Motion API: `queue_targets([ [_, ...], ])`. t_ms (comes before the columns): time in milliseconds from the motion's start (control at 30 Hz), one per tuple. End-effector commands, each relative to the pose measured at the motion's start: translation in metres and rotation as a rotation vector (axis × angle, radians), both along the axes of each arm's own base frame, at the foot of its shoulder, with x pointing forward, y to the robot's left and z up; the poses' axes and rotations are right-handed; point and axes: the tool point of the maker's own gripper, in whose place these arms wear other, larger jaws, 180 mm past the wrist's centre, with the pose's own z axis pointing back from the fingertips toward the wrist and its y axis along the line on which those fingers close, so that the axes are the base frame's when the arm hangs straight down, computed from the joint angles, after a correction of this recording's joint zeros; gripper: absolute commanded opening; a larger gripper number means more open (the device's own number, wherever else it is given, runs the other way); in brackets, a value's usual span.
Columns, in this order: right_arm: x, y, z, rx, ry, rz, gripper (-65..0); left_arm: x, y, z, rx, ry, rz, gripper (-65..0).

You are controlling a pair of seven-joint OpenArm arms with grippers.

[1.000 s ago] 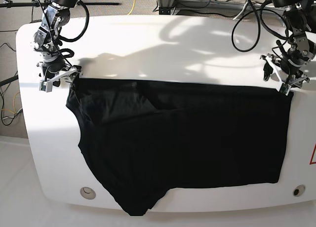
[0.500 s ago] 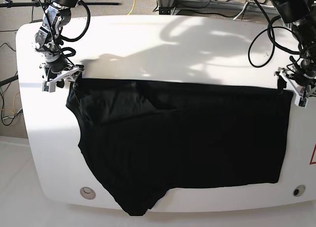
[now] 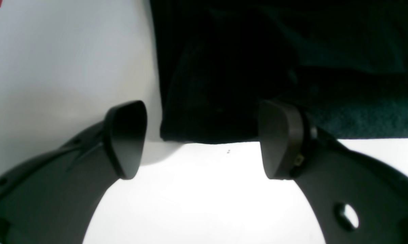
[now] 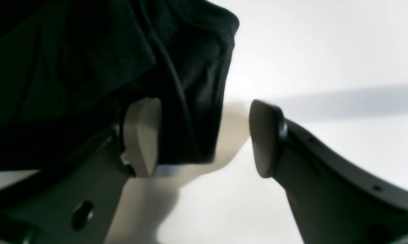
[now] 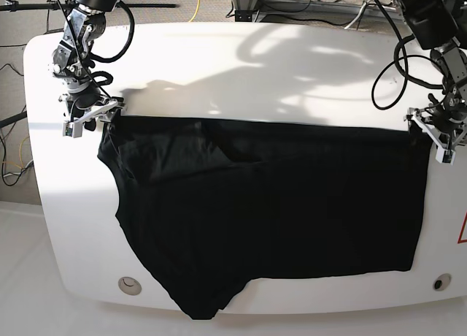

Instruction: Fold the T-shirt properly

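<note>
- Left wrist view: the left claw (image 3: 197, 139) is wide open over a corner of the black T-shirt (image 3: 258, 67). It holds nothing.
- Right wrist view: the right claw (image 4: 204, 135) is open around a cloth edge, not pinching.
- Base view: the T-shirt lies flat on the white table (image 5: 255, 66). Next, I think, both claws must pinch their corners and fold.

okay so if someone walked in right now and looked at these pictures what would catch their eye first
The big black T-shirt spread flat over most of the white table, one sleeve hanging off the near edge. Next, the two grippers at its far corners: the right gripper at the base view's left corner, fingers astride the cloth's edge, and the left gripper at the opposite corner, open, nothing held.
</note>
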Motion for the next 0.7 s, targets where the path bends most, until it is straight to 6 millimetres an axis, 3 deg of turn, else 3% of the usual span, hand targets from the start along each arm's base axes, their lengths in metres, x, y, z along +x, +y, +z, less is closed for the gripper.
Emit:
queue_targets([
  [0,0.004,-0.001,0.005,0.000,-0.007,0.004,-27.2,0.011,0.007,0.018,0.021,-0.057,-0.004,-18.7],
  [433,0.003,0.009,0.002,0.006,0.004,0.023,-25.5,0.000,-0.002,0.008,0.046,-0.022,-0.024,-18.2],
  [667,0.000,0.004,-0.002,0.011,0.009,0.011,-36.9,-0.001,0.011,0.001,-0.011,-0.009,0.029,-16.9],
])
